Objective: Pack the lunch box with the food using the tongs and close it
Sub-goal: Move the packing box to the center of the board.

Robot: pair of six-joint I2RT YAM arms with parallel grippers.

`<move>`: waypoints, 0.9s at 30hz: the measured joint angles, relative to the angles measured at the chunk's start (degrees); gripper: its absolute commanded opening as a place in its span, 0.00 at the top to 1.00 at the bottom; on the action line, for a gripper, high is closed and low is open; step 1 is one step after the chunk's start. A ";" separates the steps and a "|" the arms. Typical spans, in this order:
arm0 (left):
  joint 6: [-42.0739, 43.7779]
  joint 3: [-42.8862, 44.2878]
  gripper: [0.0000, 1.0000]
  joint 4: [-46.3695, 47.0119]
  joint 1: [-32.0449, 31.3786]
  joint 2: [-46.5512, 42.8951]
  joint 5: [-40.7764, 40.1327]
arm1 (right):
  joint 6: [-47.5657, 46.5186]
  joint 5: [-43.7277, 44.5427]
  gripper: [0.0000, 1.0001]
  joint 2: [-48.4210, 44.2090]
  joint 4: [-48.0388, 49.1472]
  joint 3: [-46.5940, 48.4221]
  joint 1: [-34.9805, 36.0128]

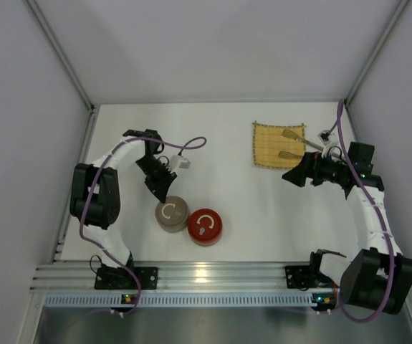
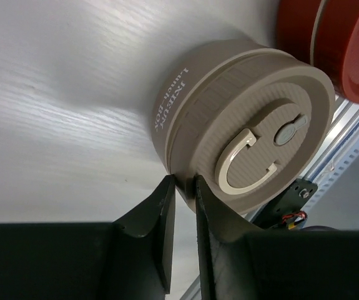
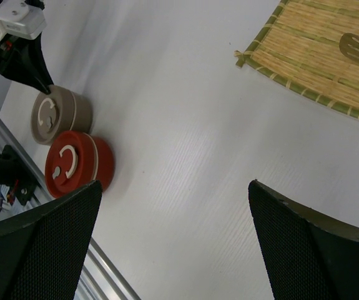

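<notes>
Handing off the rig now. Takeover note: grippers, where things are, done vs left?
Left gripper: jaws narrow, tips at the beige lunch box lid rim; grip unclear.
Right gripper: open, empty, near the yellow mat.
Tongs lie on the mat, untouched.
Red box beside the beige one, both lidded.
No food in view.
Done: nothing packed.
Left: open box, take tongs, pack food, close.

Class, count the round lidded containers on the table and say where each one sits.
2. The beige container sits near the front edge, by the left end effector; the red container is beside it, on its right. None seems hidden.
</notes>
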 measured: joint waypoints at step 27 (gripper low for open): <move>-10.03 -12.87 1.00 0.39 -13.44 -9.99 -9.27 | -0.15 0.07 0.01 0.00 0.00 0.00 0.00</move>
